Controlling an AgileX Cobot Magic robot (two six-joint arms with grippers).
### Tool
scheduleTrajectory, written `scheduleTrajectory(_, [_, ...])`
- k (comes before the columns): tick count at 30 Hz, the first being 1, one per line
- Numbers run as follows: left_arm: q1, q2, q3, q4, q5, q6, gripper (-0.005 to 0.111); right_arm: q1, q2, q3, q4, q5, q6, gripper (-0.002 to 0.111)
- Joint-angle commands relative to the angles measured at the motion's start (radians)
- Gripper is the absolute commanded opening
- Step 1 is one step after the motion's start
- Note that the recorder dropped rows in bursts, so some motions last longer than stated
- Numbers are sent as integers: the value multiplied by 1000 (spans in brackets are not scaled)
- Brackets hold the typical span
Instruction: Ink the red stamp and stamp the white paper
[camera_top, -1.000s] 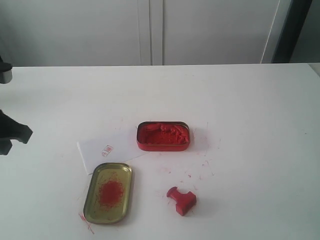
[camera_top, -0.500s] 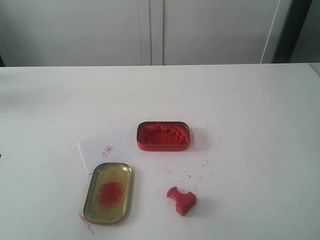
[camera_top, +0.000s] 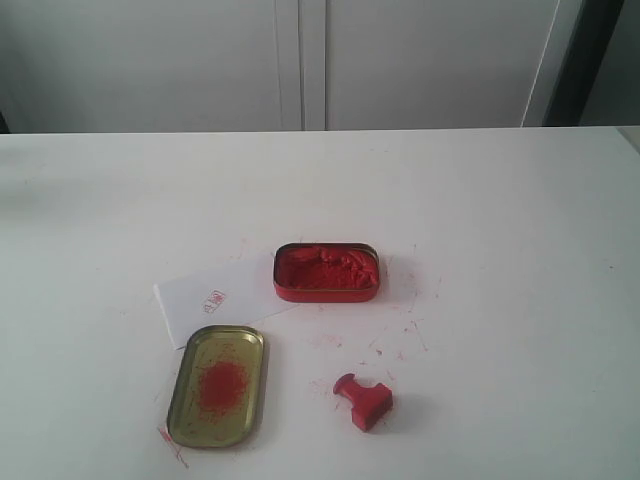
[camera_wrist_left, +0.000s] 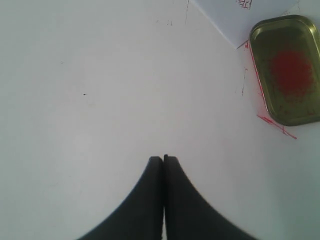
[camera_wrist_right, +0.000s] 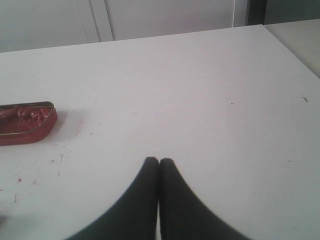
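Noting my left gripper (camera_wrist_left: 163, 159) and right gripper (camera_wrist_right: 159, 161) pressed together, empty, I judge the red stamp (camera_top: 365, 402) rigid, light, best pinched across its stem.

A white table (camera_top: 520, 200) fills most of the exterior view, its far edge running straight across the upper part of the frame. Behind it stand pale grey panels (camera_top: 140, 60), smooth and plain, split by a narrow vertical strip (camera_top: 300, 60) just left of centre. In the upper right a slanted white frame (camera_top: 545, 60) sits beside a dark post (camera_top: 588, 55). The light is soft and even, with a faint grey shadow (camera_top: 45, 195) at the far left.
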Motion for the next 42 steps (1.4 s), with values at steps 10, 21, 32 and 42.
scheduleTrajectory(10, [6, -20, 7, -2, 8, 2, 0, -1, -6, 5, 0, -14, 0, 0])
scheduleTrajectory(21, [175, -221, 103, -27, -22, -7, 0, -1, -6, 5, 0, -14, 0, 0])
scheduleTrajectory(32, [233, -481, 374, 4, -232, -5, 0, -1, -6, 5, 0, -14, 0, 0])
scheduleTrajectory(42, [233, -787, 670, 15, -409, -5, 0, -1, -6, 5, 0, -14, 0, 0])
